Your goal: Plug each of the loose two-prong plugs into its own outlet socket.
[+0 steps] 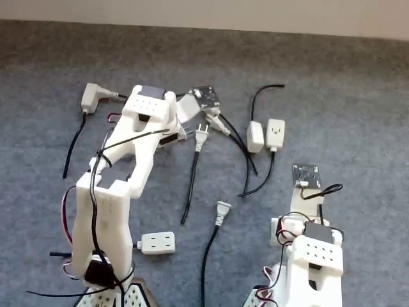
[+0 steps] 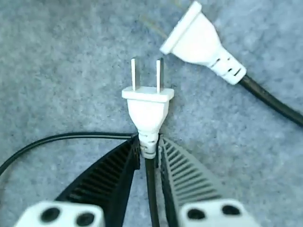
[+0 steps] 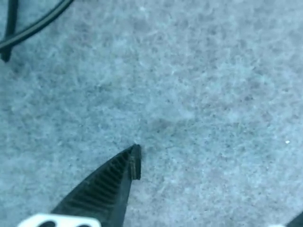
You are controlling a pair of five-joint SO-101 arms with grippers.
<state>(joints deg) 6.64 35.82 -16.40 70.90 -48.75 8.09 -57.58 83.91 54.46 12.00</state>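
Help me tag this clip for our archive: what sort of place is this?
Probably a robotics test bench, not a home: a grey carpet-like mat carries two white plastic robot arms, white outlet sockets on black cords lie scattered, and the left claw holds a white two-prong plug.

Grey carpet (image 1: 358, 83): a short, matted, felt-like pile with a faint mottled grain, covering the whole work surface from the near edge to the far side. Pale strip (image 1: 255, 11): a plain off-white band running along the carpet's far edge, meeting it in a straight, slightly slanting line; whether it is wall or bare floor cannot be told.
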